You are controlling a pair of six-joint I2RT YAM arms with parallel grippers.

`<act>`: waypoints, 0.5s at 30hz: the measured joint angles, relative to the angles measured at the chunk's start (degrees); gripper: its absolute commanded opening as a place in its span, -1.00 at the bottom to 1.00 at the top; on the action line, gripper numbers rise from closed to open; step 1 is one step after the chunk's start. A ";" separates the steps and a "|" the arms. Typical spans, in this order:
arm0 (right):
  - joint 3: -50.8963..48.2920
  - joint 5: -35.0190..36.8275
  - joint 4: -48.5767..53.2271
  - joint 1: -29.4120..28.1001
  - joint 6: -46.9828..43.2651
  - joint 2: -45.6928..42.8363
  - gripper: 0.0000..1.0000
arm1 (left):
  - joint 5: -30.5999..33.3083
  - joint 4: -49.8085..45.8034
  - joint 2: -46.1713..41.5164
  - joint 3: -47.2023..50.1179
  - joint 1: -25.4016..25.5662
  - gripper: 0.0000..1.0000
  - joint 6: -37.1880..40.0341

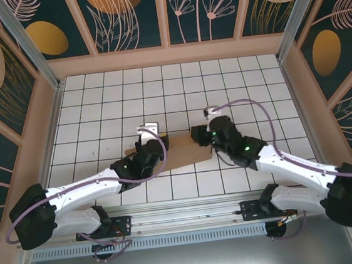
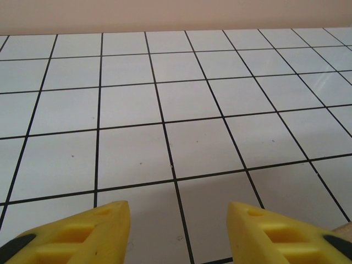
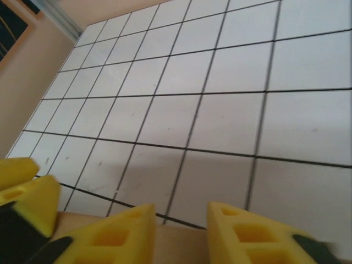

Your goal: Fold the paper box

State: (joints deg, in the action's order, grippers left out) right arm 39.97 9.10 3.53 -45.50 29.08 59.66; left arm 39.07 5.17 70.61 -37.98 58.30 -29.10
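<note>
- While the paper box [image 1: 181, 153] lay low and brown on the table [image 1: 110, 101] between the two arms, no raised wall or closed lid could be made out from above, so I judged the folding far from finished.
- Whatever creases had been made, most of the work seemed left to do: walls to lift, flaps to tuck, the box to close.
- The left gripper [image 2: 177, 204] stood with its yellow fingers apart and nothing between them, bare tiles ahead and a sliver of cardboard at the lower right corner of its own view.
- The right gripper [image 3: 181, 207] also had a gap between its fingers, poised over the box's far edge; it clamped nothing that I could see.
- Both wrists covered much of the cardboard in the top view, so its outline, slits and flaps were hidden.
- Whether it was a flat sheet or already partly doubled over could not be told.
- A further yellow shape at the left edge of the right wrist view was cut off and too close to identify.
</note>
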 measured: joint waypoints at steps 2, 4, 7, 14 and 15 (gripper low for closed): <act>0.04 -3.65 2.58 5.01 -0.13 -2.80 -0.28 | -0.11 0.26 -0.24 0.28 0.00 -0.02 0.00; 0.24 -7.93 4.74 9.46 -0.22 -4.46 -0.28 | -0.22 0.42 -0.44 0.44 0.00 -0.02 0.00; 0.48 -14.03 7.61 13.18 -0.24 -4.59 -0.29 | -0.24 0.66 -0.39 0.52 0.00 -0.02 0.00; 0.81 -22.14 11.37 15.04 -0.68 -3.13 -0.34 | -0.22 0.87 -0.26 0.55 0.00 -0.01 0.04; 0.81 -22.60 11.37 15.28 -0.68 -3.02 -0.35 | -0.22 0.85 -0.26 0.55 0.00 -0.02 0.07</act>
State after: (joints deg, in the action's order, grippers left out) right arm 40.77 -13.50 14.90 -30.22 28.40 56.64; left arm 38.85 6.02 70.35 -37.43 58.30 -29.04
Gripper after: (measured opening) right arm 0.331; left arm 0.491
